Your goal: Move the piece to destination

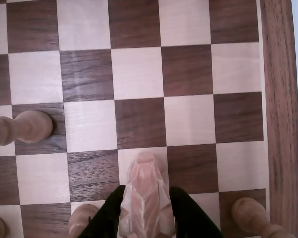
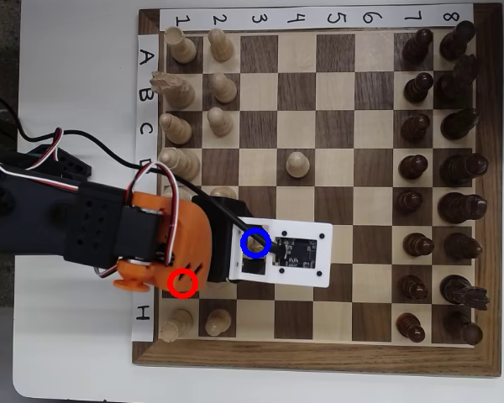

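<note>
Wooden squares, dark and light, fill the chessboard (image 2: 319, 354), the biggest thing you see. Your arm (image 2: 84, 231) reaches across it from the left in the overhead view. It hides the blue ring's square, so you cannot see the destination (image 2: 256, 242) itself, only the mark. The red ring (image 2: 182, 283) sits on a dark square close by.

Your gripper (image 1: 147, 218) is clamped on the piece (image 1: 146, 198). Black jaws press each side of the pale knight, so it will not slip. You cannot tell if it touches the board.

A pale pawn (image 1: 25, 128) stands left of it in the wrist view. No boxes or bowls are here.
</note>
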`<state>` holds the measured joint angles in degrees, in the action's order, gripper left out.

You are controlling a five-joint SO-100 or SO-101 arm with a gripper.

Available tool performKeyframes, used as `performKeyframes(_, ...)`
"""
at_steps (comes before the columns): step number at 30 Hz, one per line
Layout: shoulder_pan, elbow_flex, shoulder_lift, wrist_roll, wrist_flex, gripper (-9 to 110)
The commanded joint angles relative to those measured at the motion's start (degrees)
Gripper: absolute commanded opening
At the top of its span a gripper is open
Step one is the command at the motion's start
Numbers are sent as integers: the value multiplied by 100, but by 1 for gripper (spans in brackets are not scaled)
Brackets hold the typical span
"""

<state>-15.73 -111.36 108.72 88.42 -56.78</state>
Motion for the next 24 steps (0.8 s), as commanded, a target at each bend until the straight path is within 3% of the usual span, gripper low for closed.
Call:
performKeyframes(1, 0, -35, 325, 9, 97, 0)
performKeyframes(24, 9, -290, 255, -26, 457, 0)
